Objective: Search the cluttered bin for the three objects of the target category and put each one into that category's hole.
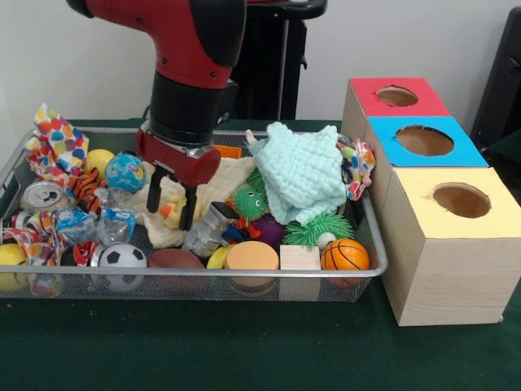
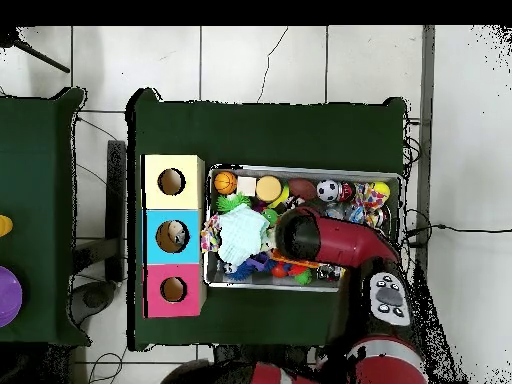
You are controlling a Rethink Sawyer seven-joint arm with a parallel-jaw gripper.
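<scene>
The red-and-black arm comes down from the top of the front view and hangs its gripper (image 1: 173, 198) low over the left-centre of the bin (image 1: 203, 285), its two dark fingers (image 1: 189, 210) spread apart and closed on nothing, their tips just above a cream cloth (image 1: 216, 191) with a small yellow toy duck on it. The silver mesh basket fills the left and middle of the frame, heaped with clutter — a pale mint knitted cloth (image 1: 305, 171) draped over the pile at centre right, a green spiky toy (image 1: 250, 201) beside it, a small basketball (image 1: 344, 254) in the lower right corner, a soccer ball (image 1: 122, 259) and a brown football (image 1: 175, 259) along the front edge, a globe-patterned ball (image 1: 124, 172) and a crushed can (image 1: 44, 196) toward the left. At the right of the frame stand three pale wooden boxes in a row beside the basket; each has a hole (image 1: 397, 96) in its top, the red-topped box (image 1: 395, 95) at the upper right, behind the blue-topped box (image 1: 423, 140) and the yellow-topped box (image 1: 460, 204). From overhead the arm (image 2: 330, 240) covers the middle of the basket — the gripper itself is hidden beneath it.
</scene>
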